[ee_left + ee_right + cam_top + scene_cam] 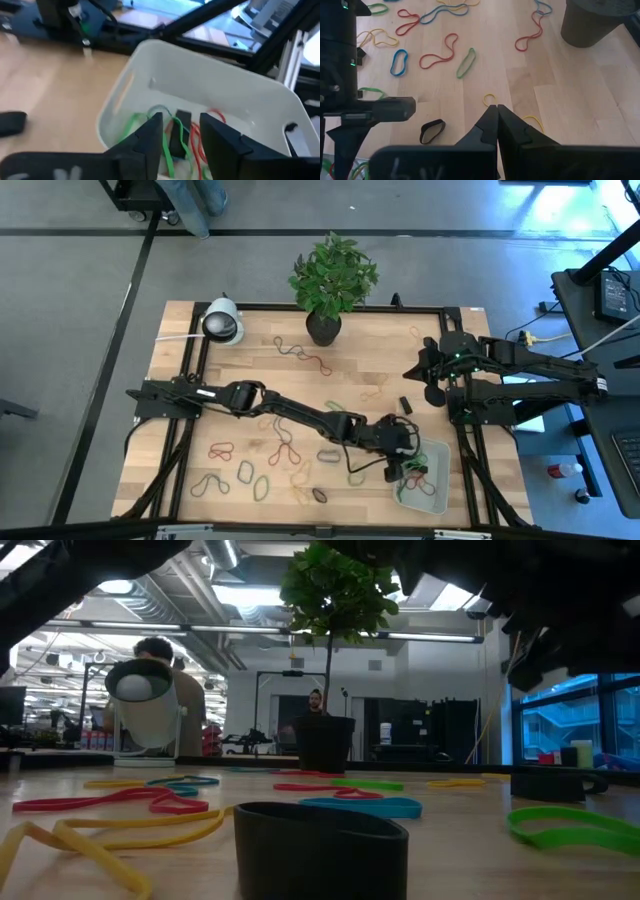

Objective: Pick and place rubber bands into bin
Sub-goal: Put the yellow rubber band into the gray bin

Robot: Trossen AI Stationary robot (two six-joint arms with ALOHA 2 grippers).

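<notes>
Most of the work is ahead of me. Starting at the left of the wooden table (190,460), the loose rubber bands (240,472) lie scattered across the near boards: red, green, yellow and dark loops, none of them touching my arms. More lie further back near the plant pot (323,328), and a few toward the table's middle. All of these are left to gather, by my judgement many more than I have put away so far.

Moving right, my left arm reaches across the table and my left gripper (405,463) hangs over the far left end of the bin (437,458), which sits at the table's near right corner. Through my left wrist camera I see my two fingers (150,135) parted, with nothing pinched between them. Directly below them, inside the bin's white wall (210,75), lie green and red bands and a dark one, the only part of the job that looks done. A green band appears to run up close to my fingers, and I cannot tell whether it has fully dropped clear.

Further right, my right gripper (497,125) waits above the right side of the table, jaws pressed together on nothing.
</notes>
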